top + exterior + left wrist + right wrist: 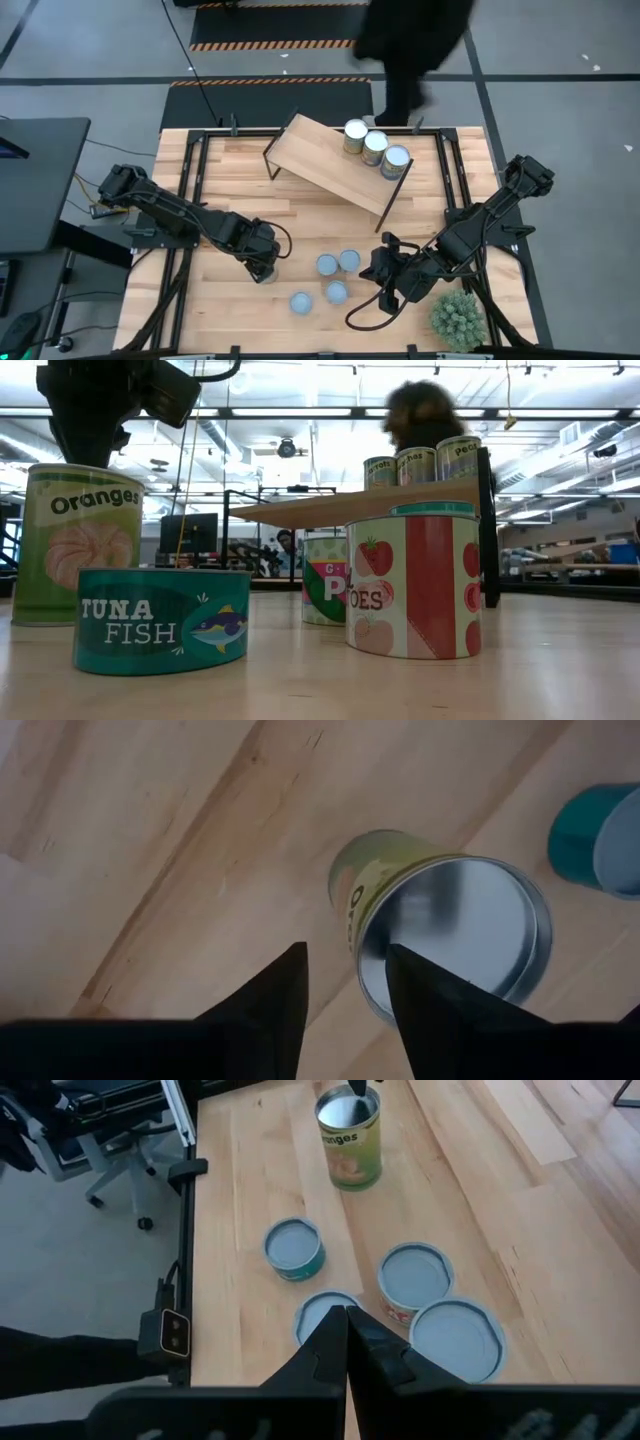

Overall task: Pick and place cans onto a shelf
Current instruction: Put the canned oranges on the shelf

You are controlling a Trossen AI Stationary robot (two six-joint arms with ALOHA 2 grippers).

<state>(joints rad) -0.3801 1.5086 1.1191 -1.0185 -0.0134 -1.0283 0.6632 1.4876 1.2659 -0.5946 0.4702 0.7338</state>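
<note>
Parted much narrower than the rim, the left gripper (345,985) hangs over the oranges can (450,935) standing alone on the table, so it should line up and descend squarely before closing, while the right gripper (347,1342), fingers together, waits near the four blue-topped cans.

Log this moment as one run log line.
left gripper: part open above Oranges can | right gripper: shut, hovering over blue-topped cans | shelf: three cans

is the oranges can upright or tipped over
Upright. The oranges can stands on its base on the table, label level, silvery top facing up beneath the left gripper.
</note>
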